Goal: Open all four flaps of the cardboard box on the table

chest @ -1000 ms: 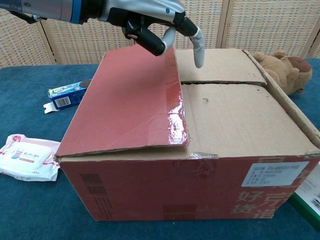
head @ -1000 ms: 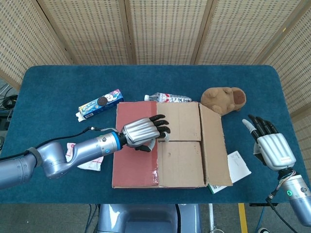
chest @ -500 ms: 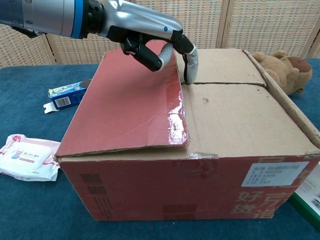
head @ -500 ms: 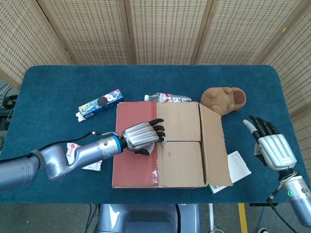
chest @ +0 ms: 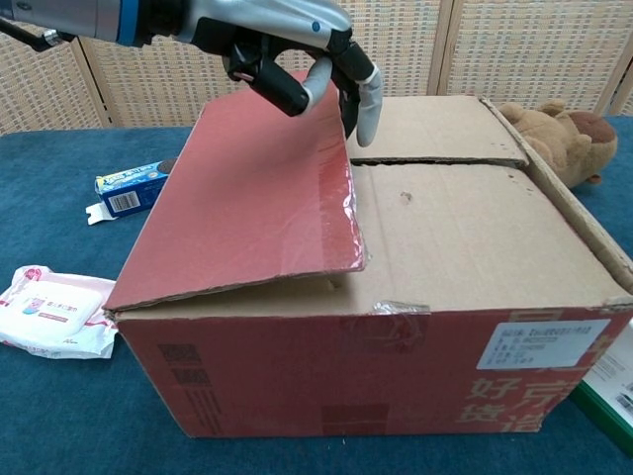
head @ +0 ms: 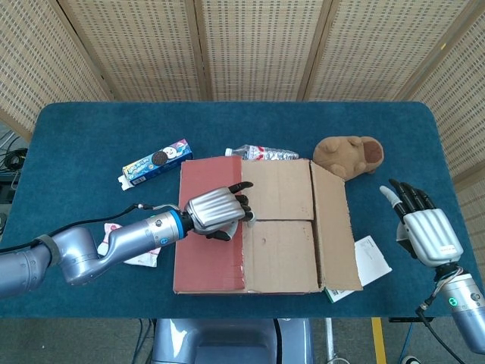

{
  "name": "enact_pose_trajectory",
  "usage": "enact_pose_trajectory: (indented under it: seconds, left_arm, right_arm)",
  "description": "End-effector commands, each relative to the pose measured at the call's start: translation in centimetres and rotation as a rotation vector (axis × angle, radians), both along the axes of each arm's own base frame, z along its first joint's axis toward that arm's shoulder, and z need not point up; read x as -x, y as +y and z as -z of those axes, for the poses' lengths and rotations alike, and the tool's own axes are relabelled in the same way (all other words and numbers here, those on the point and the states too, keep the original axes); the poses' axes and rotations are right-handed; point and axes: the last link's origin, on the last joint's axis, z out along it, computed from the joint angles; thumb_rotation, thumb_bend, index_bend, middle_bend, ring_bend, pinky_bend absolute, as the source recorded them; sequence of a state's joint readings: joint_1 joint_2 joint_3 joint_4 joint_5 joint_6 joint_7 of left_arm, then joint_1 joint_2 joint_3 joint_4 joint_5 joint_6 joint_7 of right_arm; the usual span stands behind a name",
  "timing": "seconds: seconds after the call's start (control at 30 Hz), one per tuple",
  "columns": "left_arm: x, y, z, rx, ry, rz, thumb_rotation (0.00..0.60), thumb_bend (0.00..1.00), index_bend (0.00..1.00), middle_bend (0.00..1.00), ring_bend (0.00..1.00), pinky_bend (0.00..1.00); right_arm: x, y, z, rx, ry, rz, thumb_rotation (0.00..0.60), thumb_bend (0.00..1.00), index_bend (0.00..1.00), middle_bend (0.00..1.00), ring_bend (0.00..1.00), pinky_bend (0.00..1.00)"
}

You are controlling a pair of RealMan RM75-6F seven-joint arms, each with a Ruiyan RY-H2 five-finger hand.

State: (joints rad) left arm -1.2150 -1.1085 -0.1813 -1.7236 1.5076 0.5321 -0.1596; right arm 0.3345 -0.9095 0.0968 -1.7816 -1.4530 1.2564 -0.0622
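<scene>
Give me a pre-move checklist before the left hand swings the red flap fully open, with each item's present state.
1. Left hand has the free edge of the red flap: ok, fingers hooked around its middle.
2. Red flap lifted clear of the inner flaps: ok, the chest view shows a gap under its front edge.
3. Grip secure enough for the full swing: cannot tell, contact under the flap is hidden.
4. Landing zone left of the cardboard box: not ok, the wipes packet and cookie box lie there.
5. Right hand clear of the box: ok, open and off to the side.
6. Right-side flap opened: ok.
</scene>
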Motion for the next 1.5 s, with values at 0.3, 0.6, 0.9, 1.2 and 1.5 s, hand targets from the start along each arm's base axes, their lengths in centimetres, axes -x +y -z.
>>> enact_pose_trajectory:
  seconds: [0.3,0.6,0.9,1.2,1.5]
  left_arm:
    - [-0.3,0.0,-2.8,-0.051,-0.024,0.008,0.336,1.00,0.40,0.48,0.30,0.00]
    - [-0.3,-0.1,-5.6,-0.099,-0.055,0.014,0.335,1.00,0.43,0.49,0.31,0.00]
    - [0.8,-0.6,-9.1,-0.162,-0.064,0.008,0.334,1.00,0.43,0.50,0.32,0.00]
    - [3.0,-1.2,-11.7,-0.220,-0.028,-0.021,0.336,1.00,0.43,0.50,0.33,0.00]
    - [7.7,-2.2,-15.6,-0.317,0.012,-0.116,0.335,1.00,0.43,0.50,0.33,0.00]
  right_arm:
    - [0.0,-0.3,0.1,-0.002,-0.004,0.000,0.600,1.00,0.00,0.02,0.00,0.11]
    - [-0.1,-0.4,0.2,-0.005,-0.007,-0.005,0.600,1.00,0.00,0.02,0.00,0.11]
    - [-0.3,-0.5,0.1,-0.008,-0.011,-0.009,0.600,1.00,0.00,0.02,0.00,0.11]
    - [-0.5,-0.6,0.3,-0.019,-0.017,-0.013,0.600,1.00,0.00,0.02,0.00,0.11]
    - [-0.8,-1.0,0.5,-0.032,-0.017,-0.022,0.600,1.00,0.00,0.02,0.00,0.11]
